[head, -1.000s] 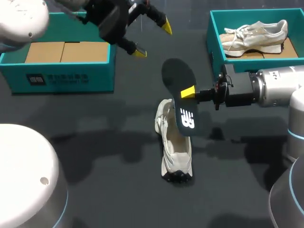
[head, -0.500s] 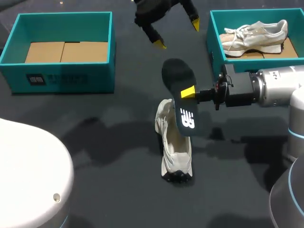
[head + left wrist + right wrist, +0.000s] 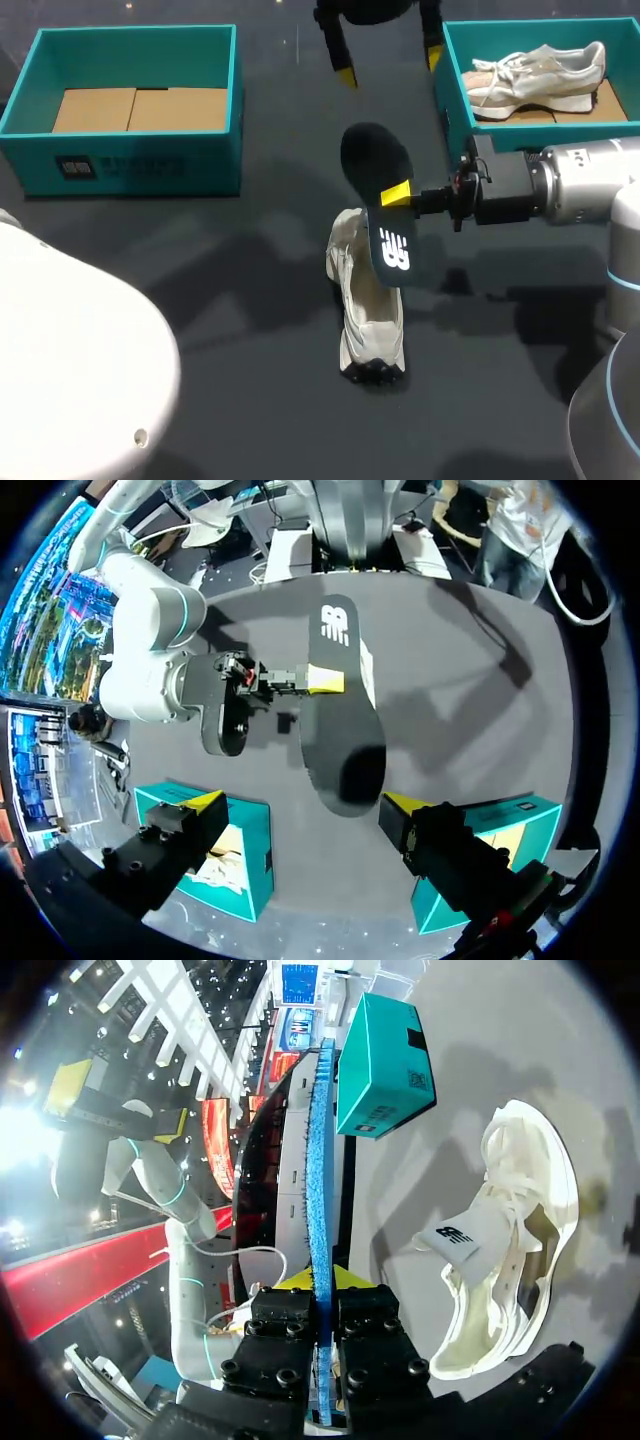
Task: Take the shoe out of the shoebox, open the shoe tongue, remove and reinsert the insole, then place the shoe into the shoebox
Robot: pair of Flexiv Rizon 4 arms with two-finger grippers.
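Two shoeboxes (image 3: 130, 165) (image 3: 452, 100), two shoes (image 3: 370, 320) (image 3: 540, 70) — one insole (image 3: 375, 165) in right fingers (image 3: 396, 193)

Black insole (image 3: 372, 165) with white logo, cream-white shoe (image 3: 370, 335), teal shoeboxes (image 3: 140, 160), brown cardboard (image 3: 135, 108) inside, dark grey table (image 3: 250, 400)

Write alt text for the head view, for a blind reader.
The right end effector holds a dark insole above a white shoe on the table. The open left end effector hangs between two teal shoeboxes.
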